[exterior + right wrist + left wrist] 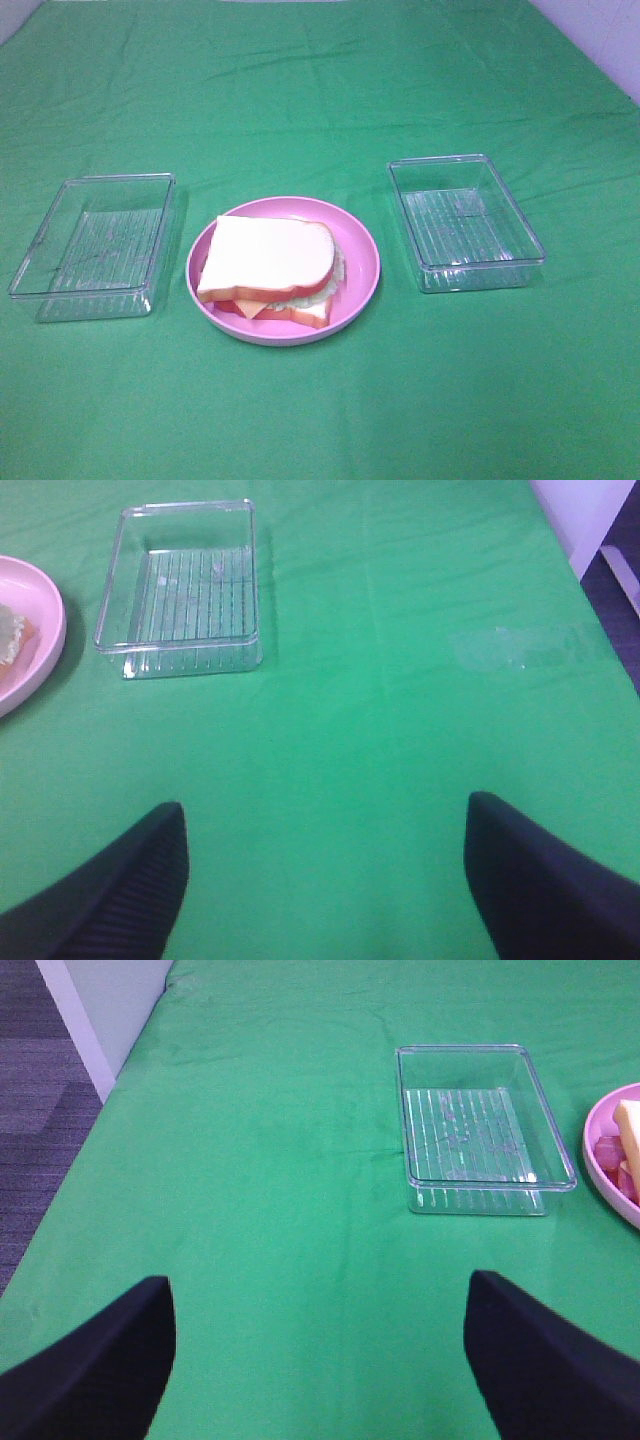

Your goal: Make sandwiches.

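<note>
No text, label, brand, number or sign can be read on anything shown in any of the three views

A table draped in wrinkled green cloth (320, 90) fills the scene. A round pink plate (362, 262) sits between two clear rectangular plastic trays (92, 248) (466, 222).

Green-clothed counter (320, 90) mostly open: whole far half bare, wide bare strip along the near edge too. Obstacles sit in one row across the middle: left tray (95, 245), pink plate (355, 290) with the sandwich stack (268, 268) rising above its rim, right tray (465, 222). Narrow gap between left tray and plate; slightly wider gap between plate and right tray. Both trays open-topped, nothing inside. Left claw (320, 1360) and right claw (325, 880) spread wide over bare cloth, nothing between fingers.
</note>
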Motion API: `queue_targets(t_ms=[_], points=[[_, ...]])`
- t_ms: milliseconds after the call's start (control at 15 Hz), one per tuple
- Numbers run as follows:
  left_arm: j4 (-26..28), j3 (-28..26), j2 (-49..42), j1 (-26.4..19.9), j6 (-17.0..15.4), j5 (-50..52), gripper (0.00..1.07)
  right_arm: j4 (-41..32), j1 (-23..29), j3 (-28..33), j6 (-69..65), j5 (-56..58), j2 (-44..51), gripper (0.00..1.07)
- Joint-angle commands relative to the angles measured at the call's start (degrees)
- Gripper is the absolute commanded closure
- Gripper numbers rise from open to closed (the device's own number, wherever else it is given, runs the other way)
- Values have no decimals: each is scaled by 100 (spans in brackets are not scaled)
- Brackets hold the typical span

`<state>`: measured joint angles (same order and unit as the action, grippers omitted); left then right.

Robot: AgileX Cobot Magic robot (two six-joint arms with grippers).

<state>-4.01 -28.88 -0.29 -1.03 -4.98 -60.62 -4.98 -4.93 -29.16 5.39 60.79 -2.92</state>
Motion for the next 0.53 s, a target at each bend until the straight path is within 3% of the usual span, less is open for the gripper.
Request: queue_targets(t_ms=[67,533], points=[[11,6,-115,-23,17,63,31,0,-23,17,69,0,407,34],[11,6,-115,-23,17,63,31,-17,-23,17,69,0,413,34]])
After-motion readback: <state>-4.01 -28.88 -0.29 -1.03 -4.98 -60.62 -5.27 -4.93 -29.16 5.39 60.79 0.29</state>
